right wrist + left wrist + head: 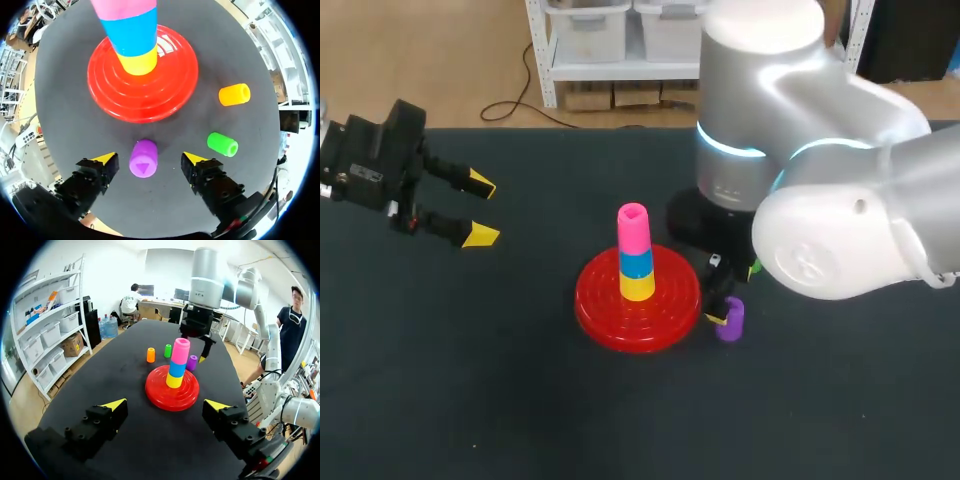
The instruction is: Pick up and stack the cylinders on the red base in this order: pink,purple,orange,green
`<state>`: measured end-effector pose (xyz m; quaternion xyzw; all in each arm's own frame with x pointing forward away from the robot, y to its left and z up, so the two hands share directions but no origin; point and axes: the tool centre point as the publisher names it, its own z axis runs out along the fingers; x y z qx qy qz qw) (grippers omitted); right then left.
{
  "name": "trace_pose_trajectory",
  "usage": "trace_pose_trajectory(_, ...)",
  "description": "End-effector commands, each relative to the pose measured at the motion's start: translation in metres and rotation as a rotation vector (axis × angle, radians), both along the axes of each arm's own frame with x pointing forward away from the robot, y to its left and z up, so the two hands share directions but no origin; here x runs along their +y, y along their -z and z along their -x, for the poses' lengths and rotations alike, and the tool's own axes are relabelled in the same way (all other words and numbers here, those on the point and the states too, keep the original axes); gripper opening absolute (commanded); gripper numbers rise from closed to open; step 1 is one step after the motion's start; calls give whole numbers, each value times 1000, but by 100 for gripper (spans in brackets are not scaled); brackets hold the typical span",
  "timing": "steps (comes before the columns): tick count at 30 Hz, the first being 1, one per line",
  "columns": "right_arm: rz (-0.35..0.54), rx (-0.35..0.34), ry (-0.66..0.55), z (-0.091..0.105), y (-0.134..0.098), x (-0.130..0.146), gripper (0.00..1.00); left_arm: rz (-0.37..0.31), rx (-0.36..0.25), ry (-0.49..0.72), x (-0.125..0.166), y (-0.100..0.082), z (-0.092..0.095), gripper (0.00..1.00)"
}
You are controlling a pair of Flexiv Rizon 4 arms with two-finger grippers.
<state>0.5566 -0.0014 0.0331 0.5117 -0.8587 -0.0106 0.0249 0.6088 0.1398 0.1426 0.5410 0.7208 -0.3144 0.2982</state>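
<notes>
The red base (595, 305) holds a stack of yellow, blue and pink (632, 228) cylinders. A purple cylinder (143, 158) stands on the table beside the base, between the fingers of my right gripper (148, 159). Both fingers stand clear of it, so the gripper is open. In the head view the purple cylinder (730, 320) shows just under my right arm (840, 210), which hides part of that gripper. The orange cylinder (234, 94) and the green cylinder (223, 144) stand upright beyond the base. My left gripper (480, 211) hangs open and empty at the table's left, facing the red base (159, 394).
Black cloth covers the table (470, 380). My right arm's bulk hangs over the table's right half and hides the orange cylinder and most of the green one from the head view. In the left wrist view the orange (150, 355) and green (167, 350) cylinders stand behind the base.
</notes>
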Motion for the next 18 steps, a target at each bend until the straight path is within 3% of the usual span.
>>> trace_pose_trajectory(1,-1,-8,7,3,4,-7,74,2,-3,0,0,1,0,100)
trace_pose_trajectory(10,8,-4,5,3,9,-7,61,2,-3,0,0,1,0,100)
trace_pose_trajectory(11,9,-4,3,4,10,-6,58,2,-3,0,0,1,0,100)
trace_pose_trajectory(12,9,-4,1,4,10,-6,50,2,-3,0,0,1,0,100)
trace_pose_trajectory(18,7,-2,-15,7,9,-3,47,2,-3,0,0,1,0,100)
